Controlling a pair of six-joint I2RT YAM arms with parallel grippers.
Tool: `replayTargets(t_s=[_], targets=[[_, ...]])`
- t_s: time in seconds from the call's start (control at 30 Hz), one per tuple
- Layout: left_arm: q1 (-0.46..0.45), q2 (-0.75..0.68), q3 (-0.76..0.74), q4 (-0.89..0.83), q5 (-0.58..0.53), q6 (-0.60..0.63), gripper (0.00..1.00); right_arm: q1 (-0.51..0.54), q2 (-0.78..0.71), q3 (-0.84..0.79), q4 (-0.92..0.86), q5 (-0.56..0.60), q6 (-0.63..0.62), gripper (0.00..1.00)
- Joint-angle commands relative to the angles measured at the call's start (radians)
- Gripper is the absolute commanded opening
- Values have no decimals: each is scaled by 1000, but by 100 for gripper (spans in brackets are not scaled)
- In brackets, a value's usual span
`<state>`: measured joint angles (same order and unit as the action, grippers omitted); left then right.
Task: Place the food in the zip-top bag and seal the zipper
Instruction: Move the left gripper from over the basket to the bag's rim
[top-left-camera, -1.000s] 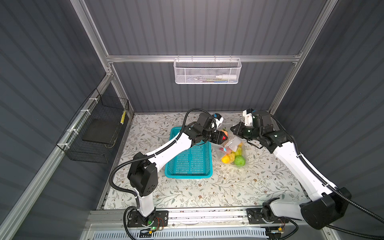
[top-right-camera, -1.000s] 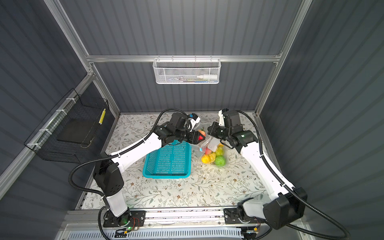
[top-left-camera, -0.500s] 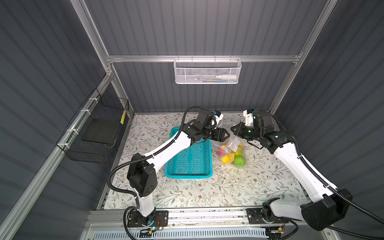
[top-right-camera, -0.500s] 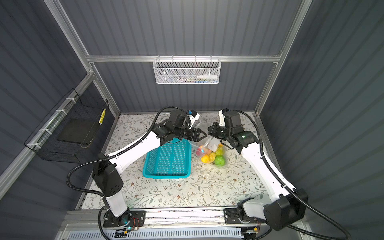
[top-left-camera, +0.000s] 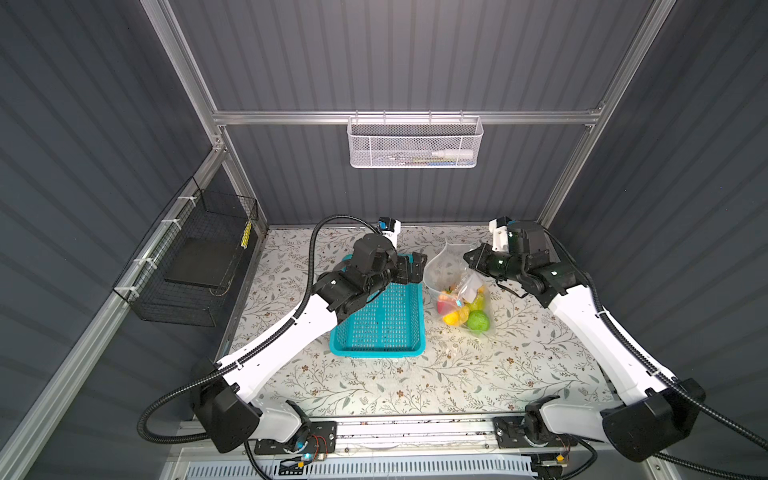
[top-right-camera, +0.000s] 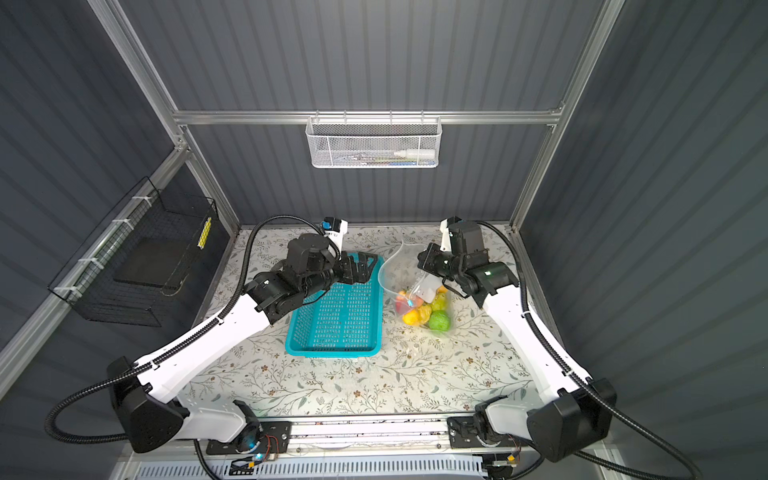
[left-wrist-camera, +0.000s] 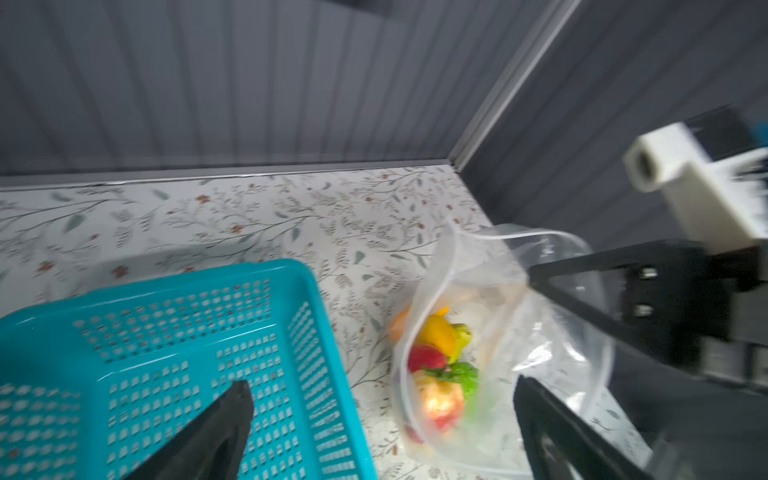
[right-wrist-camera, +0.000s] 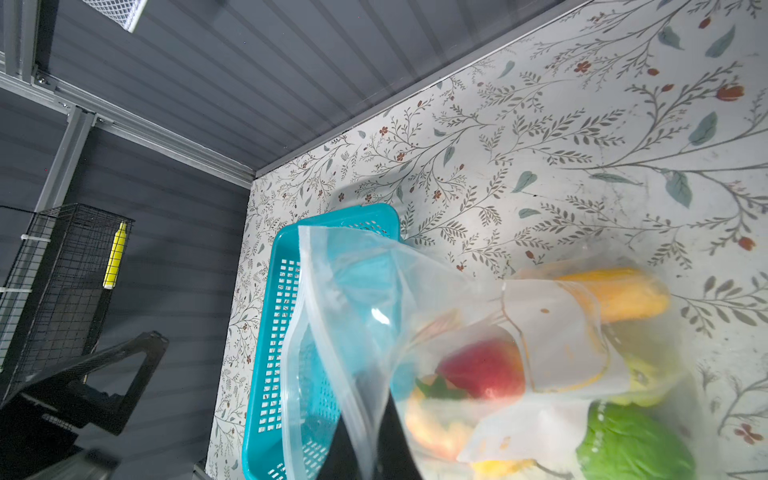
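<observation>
Now, in both top views the clear zip-top bag (top-left-camera: 440, 272) (top-right-camera: 397, 270) sits on the worktop (top-left-camera: 457, 374) just beside the teal basket (top-left-camera: 376, 354), mouth gaping, food (top-left-camera: 461, 309) bunched low. Left wrist view: left fingers (left-wrist-camera: 216, 432) splayed, empty, above the basket's corner. Right wrist view: right fingers (right-wrist-camera: 374, 455) clenched on the bag's rim.

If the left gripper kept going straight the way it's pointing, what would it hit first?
Most likely the zip-top bag, whose open mouth the right gripper holds up just ahead of it; depth is uncertain.
</observation>
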<state>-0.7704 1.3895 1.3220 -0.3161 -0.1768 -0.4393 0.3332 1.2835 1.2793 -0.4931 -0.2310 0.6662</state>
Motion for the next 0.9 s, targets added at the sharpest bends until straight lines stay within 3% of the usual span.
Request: replayTargets(t_s=[0.0,0.13,0.4,0.87], targets=[[6,19,-39,-113,-117,-35,100,-9,-17,-1,29,10,4,0],[6,67,-63,-162,-62,-74,100,-13,-12,-3,35,10,9,0],[-15,163,-112,-103,55,-131,100,-65,-29,-53,42,41,67,0],[-59,295,-28,-102,106,-113,100,-147,-90,-148,76,43,125,0]])
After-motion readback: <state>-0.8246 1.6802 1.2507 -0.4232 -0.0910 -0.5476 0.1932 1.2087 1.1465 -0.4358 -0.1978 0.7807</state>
